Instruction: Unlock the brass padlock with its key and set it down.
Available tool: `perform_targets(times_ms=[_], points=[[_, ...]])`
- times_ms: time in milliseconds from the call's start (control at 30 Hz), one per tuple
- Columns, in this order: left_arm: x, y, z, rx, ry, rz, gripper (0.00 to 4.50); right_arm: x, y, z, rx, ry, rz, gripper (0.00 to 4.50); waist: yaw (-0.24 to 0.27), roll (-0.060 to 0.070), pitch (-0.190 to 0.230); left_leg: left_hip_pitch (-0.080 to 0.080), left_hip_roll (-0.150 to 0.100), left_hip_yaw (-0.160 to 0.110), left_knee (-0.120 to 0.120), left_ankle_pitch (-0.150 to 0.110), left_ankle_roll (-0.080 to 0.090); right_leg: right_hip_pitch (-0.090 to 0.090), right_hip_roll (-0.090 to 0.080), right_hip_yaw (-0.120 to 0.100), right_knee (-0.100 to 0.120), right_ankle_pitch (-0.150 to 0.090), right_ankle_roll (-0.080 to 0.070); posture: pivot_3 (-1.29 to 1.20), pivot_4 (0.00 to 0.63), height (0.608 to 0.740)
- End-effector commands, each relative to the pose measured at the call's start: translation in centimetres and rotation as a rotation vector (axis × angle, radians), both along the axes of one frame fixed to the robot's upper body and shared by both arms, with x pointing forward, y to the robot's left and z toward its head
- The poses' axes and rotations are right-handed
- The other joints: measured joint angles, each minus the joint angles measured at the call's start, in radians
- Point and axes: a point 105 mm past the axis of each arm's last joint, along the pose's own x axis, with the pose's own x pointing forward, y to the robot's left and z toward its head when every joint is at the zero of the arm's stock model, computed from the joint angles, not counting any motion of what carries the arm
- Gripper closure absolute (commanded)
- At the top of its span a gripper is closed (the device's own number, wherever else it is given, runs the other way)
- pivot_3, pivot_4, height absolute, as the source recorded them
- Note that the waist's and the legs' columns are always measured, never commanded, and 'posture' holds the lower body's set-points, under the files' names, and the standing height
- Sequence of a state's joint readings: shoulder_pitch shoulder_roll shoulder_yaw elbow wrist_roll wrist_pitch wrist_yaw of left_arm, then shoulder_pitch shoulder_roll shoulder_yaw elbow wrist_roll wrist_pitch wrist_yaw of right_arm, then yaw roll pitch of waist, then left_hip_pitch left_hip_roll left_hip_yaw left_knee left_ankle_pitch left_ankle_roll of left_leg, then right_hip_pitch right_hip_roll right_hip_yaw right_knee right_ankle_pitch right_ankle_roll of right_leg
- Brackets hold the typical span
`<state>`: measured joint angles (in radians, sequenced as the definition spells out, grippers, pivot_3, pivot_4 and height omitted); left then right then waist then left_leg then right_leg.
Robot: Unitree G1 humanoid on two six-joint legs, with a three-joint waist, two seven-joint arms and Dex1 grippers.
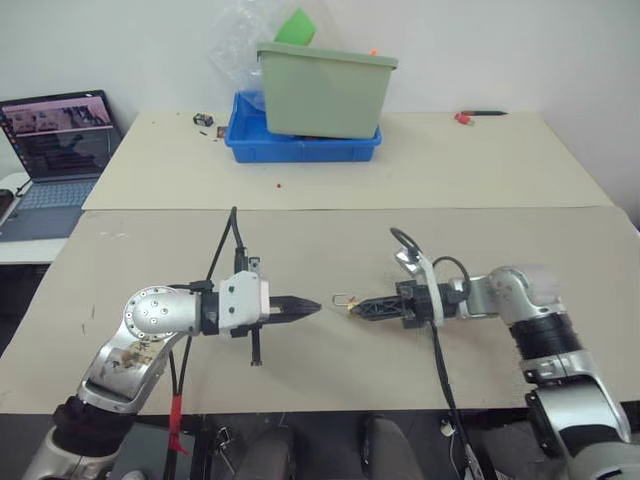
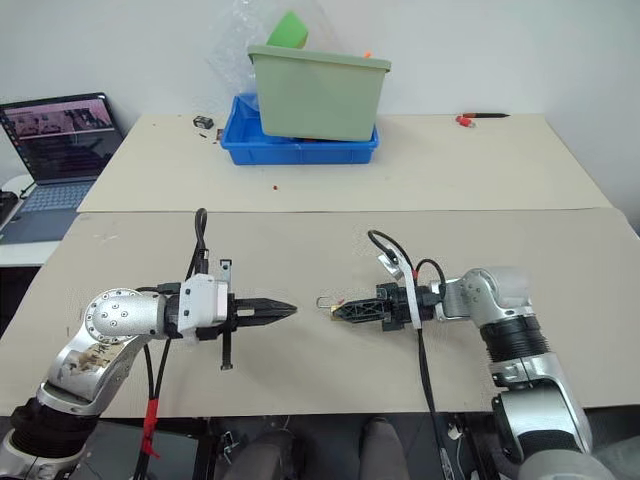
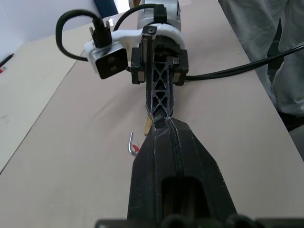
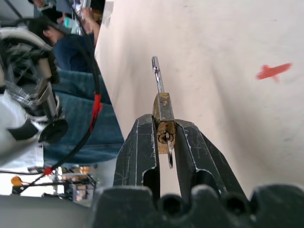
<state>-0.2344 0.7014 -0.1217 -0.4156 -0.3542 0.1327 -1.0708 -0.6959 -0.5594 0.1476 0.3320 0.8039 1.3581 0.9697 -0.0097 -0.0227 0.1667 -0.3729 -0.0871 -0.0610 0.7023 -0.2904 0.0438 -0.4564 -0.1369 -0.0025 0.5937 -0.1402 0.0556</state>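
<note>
The brass padlock (image 4: 163,111) is pinched by its body between the fingers of my right gripper (image 1: 358,306), just above the table's near board. Its thin silvery shackle (image 3: 130,145) sticks out past the fingertips with one end free. A thin metal ring (image 4: 170,156) hangs at the lock's keyhole end; I cannot make out the key itself. My left gripper (image 1: 312,308) is shut and points level at the padlock from the left. Its tips are a clear gap away from the right gripper's tips, and I see nothing held between them.
At the table's far side a green bin (image 1: 325,90) sits in a blue tray (image 1: 300,148). A laptop (image 1: 60,150) stands off the left edge. A black pen (image 1: 480,114) lies far right, and a red speck (image 1: 279,185) near the boards' seam.
</note>
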Motion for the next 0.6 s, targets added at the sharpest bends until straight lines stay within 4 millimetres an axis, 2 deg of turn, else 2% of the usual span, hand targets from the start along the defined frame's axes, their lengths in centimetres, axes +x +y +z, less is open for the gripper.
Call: perform_targets(times_ms=[33,100,167,200,300,400,467,500,567,600], points=[[-0.2,0.2,0.8,0.008,-0.052,-0.012,4.50,1.1,-0.5,-0.4,-0.025,-0.007,-0.031,4.41,-0.002,0.000,0.000,0.000,0.000,0.000,0.000,0.000,0.000,0.000,0.000,0.000,0.000,0.000,0.000,0.00,0.150,0.740],[-0.2,0.2,0.8,0.011,-0.054,-0.012,4.50,1.2,-0.9,-1.5,-0.068,0.012,-0.042,4.41,-0.003,0.000,0.000,0.001,0.000,0.000,0.000,0.000,0.000,0.001,0.000,0.000,0.000,0.000,0.000,0.00,0.150,0.740],[-0.2,0.3,0.7,0.011,-0.052,-0.009,4.50,1.3,-1.4,-2.4,-0.100,0.027,-0.053,3.38,-0.003,0.000,0.000,0.003,0.000,0.000,0.000,0.000,0.000,0.003,0.001,0.000,0.000,0.000,0.000,0.00,0.150,0.740],[-0.2,0.3,0.6,0.014,-0.050,-0.007,4.50,1.3,-1.6,-2.7,-0.109,0.030,-0.057,3.21,-0.003,0.000,0.000,0.004,0.001,0.000,0.000,0.000,0.000,0.004,0.001,0.000,0.000,0.000,0.000,0.00,0.150,0.740],[-0.1,0.4,0.4,0.020,-0.048,0.000,4.50,1.6,-2.3,-3.3,-0.137,0.036,-0.083,1.99,0.003,0.000,-0.001,0.005,0.000,0.000,0.000,0.000,0.000,0.006,0.001,0.000,0.000,0.000,0.001,0.00,0.150,0.740],[-0.1,0.4,0.3,0.018,-0.045,0.002,4.50,2.0,-2.6,-3.6,-0.165,0.016,-0.094,1.04,-0.001,0.000,-0.001,0.006,0.000,0.000,0.000,0.000,0.000,0.007,0.001,0.000,0.000,0.000,0.001,0.00,0.150,0.740],[-0.1,0.3,0.2,0.019,-0.046,0.001,4.50,2.3,-2.8,-3.8,-0.198,-0.016,-0.095,0.36,-0.003,0.000,-0.001,0.011,0.001,0.000,0.000,0.000,0.001,0.013,0.001,0.000,-0.001,0.000,0.001,0.00,0.150,0.740],[-0.1,0.3,0.1,0.020,-0.042,0.004,4.50,2.5,-3.0,-3.6,-0.209,-0.047,-0.099,0.07,-0.003,0.000,-0.001,0.019,0.001,0.000,-0.002,-0.001,0.001,0.020,0.001,0.000,-0.002,0.000,0.002,0.00,0.150,0.740],[0.0,0.4,-0.1,0.021,-0.031,0.014,4.50,3.0,-3.9,-3.3,-0.280,-0.154,-0.086,0.07,-0.003,0.000,-0.001,0.027,0.003,0.000,-0.004,-0.001,0.001,0.031,0.001,0.000,-0.006,-0.007,0.011,0.00,0.150,0.740],[0.1,0.5,-0.2,0.016,-0.019,0.022,4.50,3.3,-4.3,-2.2,-0.260,-0.194,-0.102,0.07,-0.002,0.000,-0.001,0.030,0.004,0.000,-0.004,-0.001,0.001,0.035,0.003,0.000,-0.008,-0.008,0.013,0.00,0.150,0.740]])
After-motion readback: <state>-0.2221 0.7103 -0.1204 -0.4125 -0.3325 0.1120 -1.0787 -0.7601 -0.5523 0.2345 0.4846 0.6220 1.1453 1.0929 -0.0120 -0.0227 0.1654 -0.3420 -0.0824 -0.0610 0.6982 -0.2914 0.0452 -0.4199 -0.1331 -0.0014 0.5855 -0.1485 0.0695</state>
